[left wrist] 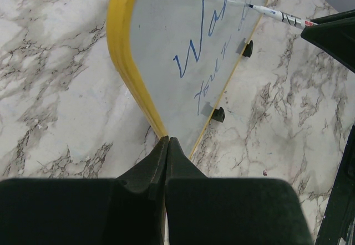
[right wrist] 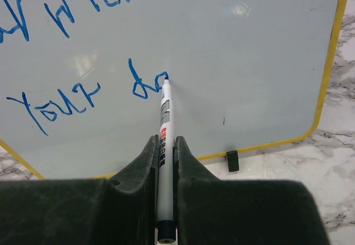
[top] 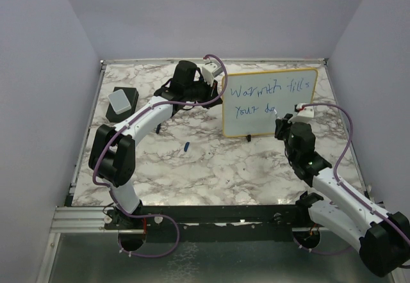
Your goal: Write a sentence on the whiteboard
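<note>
The right gripper (right wrist: 165,145) is clamped narrowly on a marker (right wrist: 164,117). The barrel runs straight out between its fingers, away from the arm and toward the board (right wrist: 249,51). The marker's long axis points to the far side, and its tip touches the white face at the end of the half-made word "da".

The board stands upright on the far right part of the table (top: 192,174), its face turned to the near side. The sentence (top: 256,92) reads "Warmth fills" on the top line and "your da" on the line below. Judging by that, one letter is left. It belongs just right of the tip, where bare white runs on to the yellow frame (right wrist: 328,62). The coming stroke therefore likely goes rightward along the lower line, with the tip in contact.

Farther off, the left gripper (left wrist: 166,143) is closed at the board's left edge, apparently pinching the frame to steady it. An eraser (top: 121,100) lies at the far left, well apart from the board.
</note>
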Controlling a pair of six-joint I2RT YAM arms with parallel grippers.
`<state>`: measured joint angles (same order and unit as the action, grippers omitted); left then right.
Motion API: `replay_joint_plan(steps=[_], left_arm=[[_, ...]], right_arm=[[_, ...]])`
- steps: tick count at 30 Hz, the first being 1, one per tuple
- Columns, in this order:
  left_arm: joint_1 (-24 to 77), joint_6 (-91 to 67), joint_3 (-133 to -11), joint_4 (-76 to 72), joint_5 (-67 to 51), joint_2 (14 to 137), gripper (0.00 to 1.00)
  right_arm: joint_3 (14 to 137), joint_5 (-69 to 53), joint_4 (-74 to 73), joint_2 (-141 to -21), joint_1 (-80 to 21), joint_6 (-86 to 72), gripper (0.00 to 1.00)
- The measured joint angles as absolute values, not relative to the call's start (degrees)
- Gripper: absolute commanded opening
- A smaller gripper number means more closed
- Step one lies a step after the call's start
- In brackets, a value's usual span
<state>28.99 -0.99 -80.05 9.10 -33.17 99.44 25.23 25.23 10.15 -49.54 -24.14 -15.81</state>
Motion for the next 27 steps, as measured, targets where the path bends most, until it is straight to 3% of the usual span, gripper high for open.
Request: replay_joint_plan(steps=[27], left_arm=[[29.02, -0.99, -80.05, 9.15, -33.21, 99.42, 0.0]], right_arm=[[25.23, 27.31, 8.51, -49.95, -24.14, -17.12, 0.01]])
